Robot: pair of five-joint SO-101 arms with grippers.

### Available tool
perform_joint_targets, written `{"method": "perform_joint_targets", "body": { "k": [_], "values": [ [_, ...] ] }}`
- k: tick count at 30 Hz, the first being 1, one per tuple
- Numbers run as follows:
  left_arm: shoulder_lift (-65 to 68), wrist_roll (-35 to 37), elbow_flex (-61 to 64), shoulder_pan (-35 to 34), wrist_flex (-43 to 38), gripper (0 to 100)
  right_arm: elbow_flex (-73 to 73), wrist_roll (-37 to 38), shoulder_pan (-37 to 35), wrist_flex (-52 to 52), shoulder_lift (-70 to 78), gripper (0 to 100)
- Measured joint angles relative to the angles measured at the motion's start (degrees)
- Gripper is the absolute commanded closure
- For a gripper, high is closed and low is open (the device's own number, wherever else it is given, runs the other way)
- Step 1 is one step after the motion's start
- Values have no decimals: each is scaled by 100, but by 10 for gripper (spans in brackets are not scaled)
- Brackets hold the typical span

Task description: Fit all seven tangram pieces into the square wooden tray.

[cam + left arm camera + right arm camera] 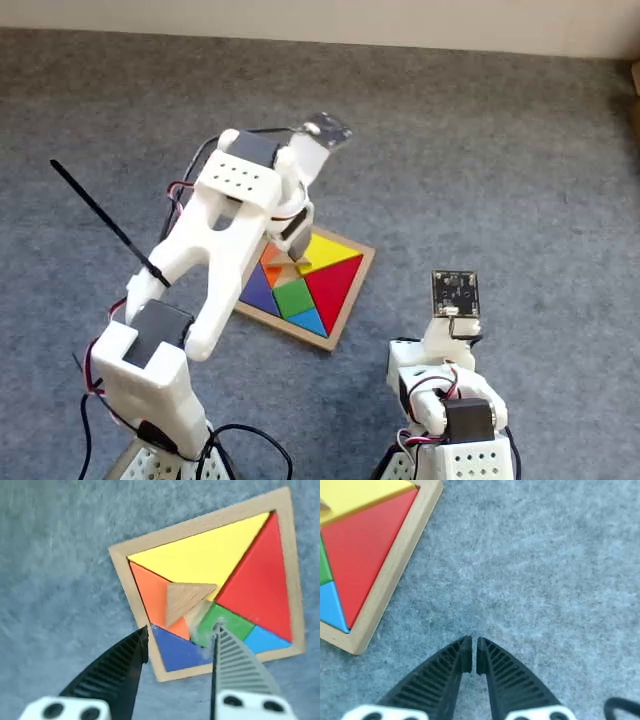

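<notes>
The square wooden tray point(352, 300) point(200, 527) lies on the grey carpet with yellow point(200, 555), red point(260, 585), orange point(150, 592), dark blue point(177, 650), green point(227, 622) and light blue point(265, 640) pieces flat inside. A plain wood triangle point(182, 597) rests tilted on top, overlapping the orange piece beside an uncovered gap. My left gripper point(181, 632) hovers open just above the tray, one finger over the dark blue piece, the other over the green. My right gripper point(470, 652) is shut and empty over bare carpet, beside the tray's corner point(386, 580).
Grey carpet point(500, 150) surrounds the tray on all sides. The right arm point(450, 400) sits folded near the front edge. A black cable tie point(100, 215) sticks out from the left arm.
</notes>
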Motion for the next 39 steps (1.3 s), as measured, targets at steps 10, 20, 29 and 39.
{"method": "perform_joint_targets", "body": {
  "k": [10,20,29,39],
  "values": [
    [44,2602,0,9,9,800,0,0,0,0,0,964],
    [62,4738,0,-404,9,796,0,0,0,0,0,964],
    [62,5618,202,-422,-9,795,0,0,0,0,0,964],
    [62,6382,1073,-413,-862,598,0,0,0,0,0,964]
  ]
}}
